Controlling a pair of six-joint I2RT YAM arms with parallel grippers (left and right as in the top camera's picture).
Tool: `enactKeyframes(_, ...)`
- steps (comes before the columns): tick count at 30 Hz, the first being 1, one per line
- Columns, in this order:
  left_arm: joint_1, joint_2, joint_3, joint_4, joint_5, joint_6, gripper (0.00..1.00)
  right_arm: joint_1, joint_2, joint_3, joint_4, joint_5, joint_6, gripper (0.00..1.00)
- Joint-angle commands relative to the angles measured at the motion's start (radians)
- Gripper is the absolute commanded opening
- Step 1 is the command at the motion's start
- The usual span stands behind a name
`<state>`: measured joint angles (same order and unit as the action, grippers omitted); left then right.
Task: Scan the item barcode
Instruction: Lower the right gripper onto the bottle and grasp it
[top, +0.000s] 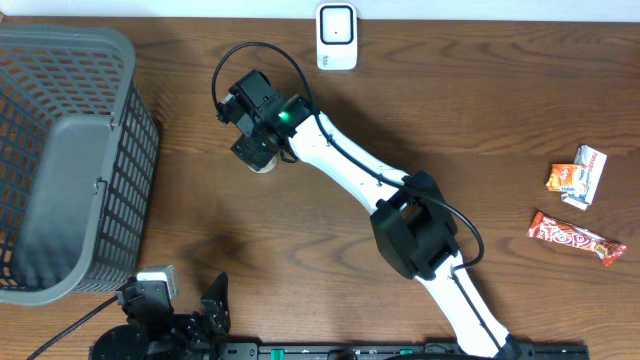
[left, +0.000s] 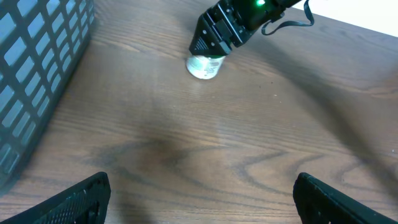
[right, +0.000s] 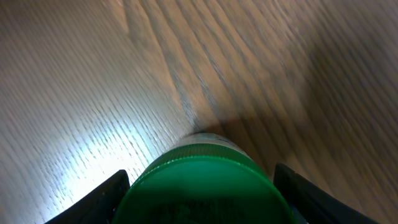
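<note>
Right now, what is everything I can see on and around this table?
basket: one, grey mesh, left edge
scanner: one, white, far edge, middle
jar: one, green lid, pale body, left of centre
snack packs: orange and white, right side; cannot tell whether one or two
candy bar: one, red, right side, nearer than the packs
table: one, brown wood
left gripper: one, black, open, near edge, holding nothing
right gripper: one, black, over the jar, a finger on each side
</note>
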<state>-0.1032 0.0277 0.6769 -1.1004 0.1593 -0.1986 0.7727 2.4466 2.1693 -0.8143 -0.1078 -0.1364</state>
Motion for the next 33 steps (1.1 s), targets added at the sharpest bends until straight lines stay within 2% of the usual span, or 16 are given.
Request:
enactKeyframes(1, -0.005, -0.002, 0.001, -0.001, 0.01, 0.002, 0.94, -0.005, -0.019, -0.003, -0.066, 0.119, 0.03, 0.65)
enactKeyframes(4, -0.005, -0.002, 0.001, -0.001, 0.01, 0.002, 0.94, -0.005, -0.075, -0.003, -0.14, 0.161, 0.109, 0.63)
enactKeyframes(8, -0.005, -0.002, 0.001, -0.001, 0.01, 0.002, 0.94, -0.01, -0.138, -0.003, -0.228, 0.229, 0.38, 0.64)
enactKeyframes(9, -0.005, -0.002, 0.001, -0.001, 0.01, 0.002, 0.94, -0.01, -0.141, -0.003, -0.239, 0.248, 0.454, 0.62)
enactKeyframes(12, -0.005, -0.002, 0.001, -0.001, 0.01, 0.002, 0.94, -0.01, -0.138, -0.007, -0.291, 0.354, 0.794, 0.58)
enactKeyframes(16, -0.005, -0.002, 0.001, -0.001, 0.01, 0.002, 0.94, -0.003, -0.137, -0.028, -0.305, 0.443, 1.101, 0.57)
enactKeyframes(19, -0.005, -0.002, 0.001, -0.001, 0.01, 0.002, 0.94, 0.008, -0.137, -0.076, -0.258, 0.529, 1.251, 0.57)
enactKeyframes(22, -0.005, -0.002, 0.001, -0.001, 0.01, 0.002, 0.94, 0.011, -0.137, -0.148, -0.171, 0.579, 1.265, 0.57)
enactKeyframes(24, -0.005, -0.002, 0.001, -0.001, 0.01, 0.002, 0.95, 0.011, -0.137, -0.195, -0.138, 0.581, 1.265, 0.6)
enactKeyframes(26, -0.005, -0.002, 0.001, -0.001, 0.01, 0.002, 0.94, 0.011, -0.146, -0.189, -0.149, 0.576, 1.22, 0.69)
enactKeyframes(29, -0.005, -0.002, 0.001, -0.001, 0.01, 0.002, 0.94, 0.004, -0.205, -0.151, -0.163, 0.49, 1.08, 0.99)
enactKeyframes(33, -0.005, -0.002, 0.001, -0.001, 0.01, 0.002, 0.94, -0.038, -0.293, -0.121, -0.221, 0.291, 0.967, 0.99)
